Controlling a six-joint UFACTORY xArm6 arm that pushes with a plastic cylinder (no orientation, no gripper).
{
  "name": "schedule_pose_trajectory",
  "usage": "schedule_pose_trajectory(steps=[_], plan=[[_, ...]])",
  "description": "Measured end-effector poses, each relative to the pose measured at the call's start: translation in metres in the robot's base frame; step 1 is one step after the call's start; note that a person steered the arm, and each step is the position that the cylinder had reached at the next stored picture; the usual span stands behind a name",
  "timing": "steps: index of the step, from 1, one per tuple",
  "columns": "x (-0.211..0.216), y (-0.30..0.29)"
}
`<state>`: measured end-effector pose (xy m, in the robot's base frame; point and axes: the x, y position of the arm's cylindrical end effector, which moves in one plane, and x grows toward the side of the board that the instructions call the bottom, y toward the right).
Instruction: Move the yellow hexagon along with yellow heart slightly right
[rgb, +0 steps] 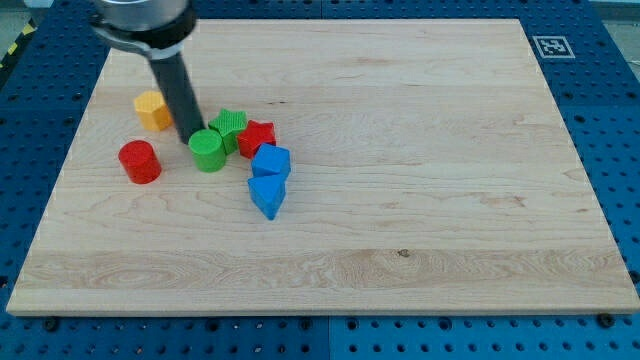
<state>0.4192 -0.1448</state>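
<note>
My tip (187, 137) grasps nothing, a bare rod. It sits just right of the yellow hexagon (151, 110), touching the green cylinder (207, 151).

Bright, even light floods the worktop (400, 200) corner to corner, shadows short and soft, a mild sheen near the far edge, focus crisp except the arm's blurred top at the far-left corner.

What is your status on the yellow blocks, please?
My tip sits right of one yellow block, beside green cylinder. Second yellow block not visible. Green, red, blue blocks crowd the right.
</note>
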Motion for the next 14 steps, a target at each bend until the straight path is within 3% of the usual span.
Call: schedule_pose_trajectory(steps=[1, 4, 7, 10, 14], plan=[[0.002, 0.018], [0.002, -0.125], [-0.022, -0.082], [-0.041, -0.116], [-0.041, 0.015]])
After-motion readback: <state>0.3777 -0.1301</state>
